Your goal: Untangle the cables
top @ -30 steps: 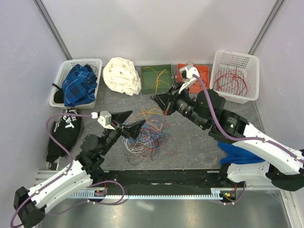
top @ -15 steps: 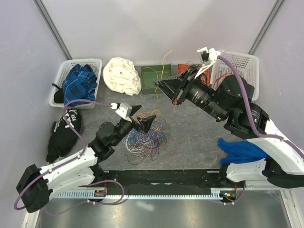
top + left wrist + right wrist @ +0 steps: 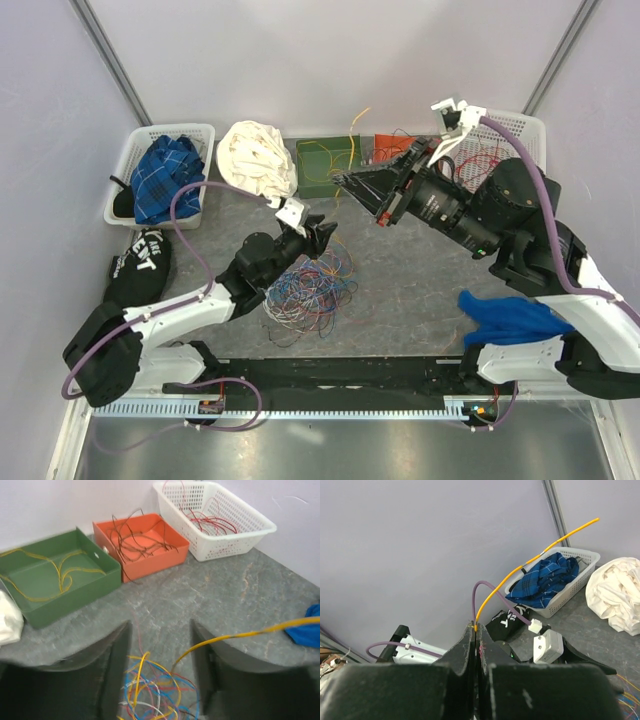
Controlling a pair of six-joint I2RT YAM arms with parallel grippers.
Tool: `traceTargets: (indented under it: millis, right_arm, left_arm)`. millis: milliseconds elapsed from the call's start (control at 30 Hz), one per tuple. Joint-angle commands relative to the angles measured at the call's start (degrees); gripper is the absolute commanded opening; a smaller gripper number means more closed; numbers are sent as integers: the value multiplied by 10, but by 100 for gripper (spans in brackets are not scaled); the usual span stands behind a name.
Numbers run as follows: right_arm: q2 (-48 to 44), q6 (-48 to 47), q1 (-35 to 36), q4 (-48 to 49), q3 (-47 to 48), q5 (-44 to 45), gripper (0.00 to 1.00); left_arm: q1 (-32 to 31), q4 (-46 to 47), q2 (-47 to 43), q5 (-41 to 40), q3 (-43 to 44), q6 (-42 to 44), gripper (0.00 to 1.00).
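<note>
Bright, even overhead light
Shadows faint; left wrist view soft throughout, near fingers (image 3: 117,680) dark and blurred in both wrist views.

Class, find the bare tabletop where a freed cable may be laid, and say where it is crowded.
Bare table lies between the cable tangle and the blue cloth, and in front of the orange tray and white basket. Crowded: along the back wall, and the tangle by the left gripper.
</note>
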Motion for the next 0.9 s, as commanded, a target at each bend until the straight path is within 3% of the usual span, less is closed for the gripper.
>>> traceTargets:
  millis: [0,33,67,100,133,200,233,267,300,400,500,600,700,867]
  right_arm:
    - [-38,-2,2,0,-13,27,0]
    - [-43,-6,1,-3,-25,45,0]
    - [-54,-10,1,-2,-33,53,2]
    - [-61,-15,1,-2,-42,63,11]
    - [-68,-28,1,-3,-67,88,38]
    - [-93,-40,1,-3,-94,131,55]
    - [-101,-50,1,-2,-127,153,67]
    - [-117,-56,1,-1,-145,198,71]
    - [-124,-61,1,2,-164,218,73]
    - [-146,-72,1,22,-243,277,77]
    - [-166,-81,1,58,-316,283,77]
    - [-178,-100,1,126,-388,227,76]
    - [-165,-111,1,187,-441,183,76]
    - [-114,-129,1,275,-451,151,76]
  left_arm:
    - [-2,1,-18,-6,46,25,20]
    - [-2,-22,-26,-13,55,24,2]
    - [-2,-79,-44,-28,65,13,2]
    - [-2,-117,-56,-57,76,2,2]
    - [-2,-153,-68,-70,106,-13,2]
    - [-1,-302,-86,-121,159,-35,2]
    - [2,-352,-85,-131,231,-54,2]
    - [3,-414,-77,-136,273,-57,2]
    - [4,-504,-61,-136,358,-58,2]
    - [4,-641,-12,-118,513,-61,2]
    - [4,-713,25,-86,645,-69,2]
    - [4,-772,69,-46,751,-74,2]
    - [4,-799,101,-5,822,-79,2]
    - [4,-809,119,21,859,-89,2]
